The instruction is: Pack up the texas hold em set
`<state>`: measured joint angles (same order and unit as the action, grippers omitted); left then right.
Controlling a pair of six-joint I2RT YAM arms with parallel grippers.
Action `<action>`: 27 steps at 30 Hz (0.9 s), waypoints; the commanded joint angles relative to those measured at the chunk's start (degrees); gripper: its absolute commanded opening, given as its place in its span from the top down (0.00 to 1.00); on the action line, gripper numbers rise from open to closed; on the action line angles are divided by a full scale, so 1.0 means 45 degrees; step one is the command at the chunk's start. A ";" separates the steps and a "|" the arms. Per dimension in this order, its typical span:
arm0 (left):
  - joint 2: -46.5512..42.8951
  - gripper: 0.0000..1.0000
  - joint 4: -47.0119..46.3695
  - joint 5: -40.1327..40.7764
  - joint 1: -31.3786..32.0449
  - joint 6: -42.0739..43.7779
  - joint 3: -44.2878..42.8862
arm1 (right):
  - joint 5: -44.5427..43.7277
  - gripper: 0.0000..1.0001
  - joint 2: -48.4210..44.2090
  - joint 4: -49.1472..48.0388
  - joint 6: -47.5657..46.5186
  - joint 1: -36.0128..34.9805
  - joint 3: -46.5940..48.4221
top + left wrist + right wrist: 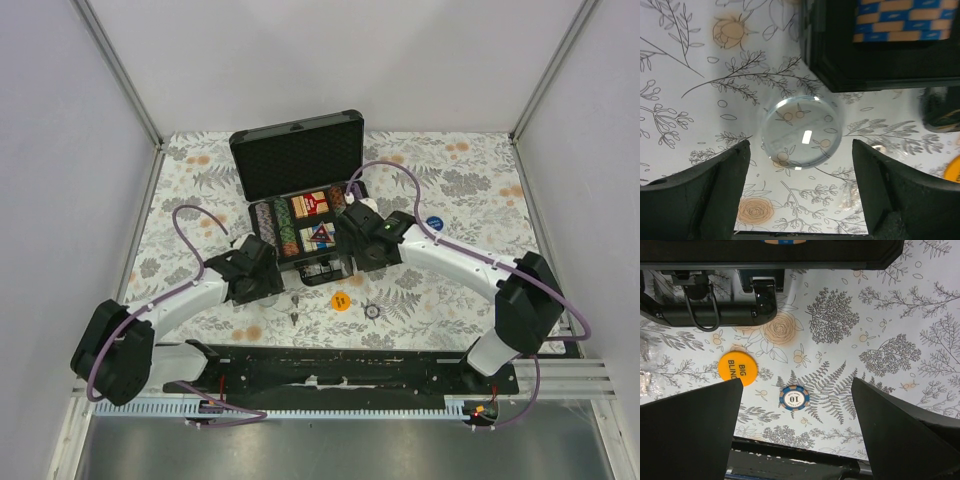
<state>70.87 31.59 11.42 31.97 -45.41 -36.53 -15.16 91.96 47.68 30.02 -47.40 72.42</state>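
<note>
**A:** Disc (801,132) first: where does it lie from the left tool (801,146)?

**B:** Flat on the tabletop (200,200), squarely between its fingers (715,190). They stand wide apart and grip nothing. The disc is round, so there's no long axis to line up with. I'd judge a straight drop and a squeeze would take it. One corner of the case (296,155) sits just beside it.

**A:** And the case itself?

**B:** Mid-tabletop, lid up, with chip rows (268,222) and two decks (310,203) inside.

**A:** Right tool (797,382)?

**B:** Also spread wide and empty, hanging over the tabletop by the case's front. The orange button (738,368) lies by one fingertip. The chip (794,397) lies between the fingers, a little toward the arm's base.

**A:** Count of loose pieces?

**B:** One clear disc, one orange button, one chip, two small shiny pieces, and one blue button (435,224) off to the right, well apart from the case. The left arm is nearer the disc and the two small pieces, and the right arm is nearer the other three.
</note>
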 commanded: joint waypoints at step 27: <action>0.2473 0.22 0.0948 0.0548 0.0474 -0.0046 -0.0670 | 0.0028 0.02 -0.2663 -0.3565 0.0673 0.0044 -0.3340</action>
<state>79.88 32.03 13.78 33.23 -44.84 -39.81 -14.90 81.36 33.50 32.58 -47.40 58.28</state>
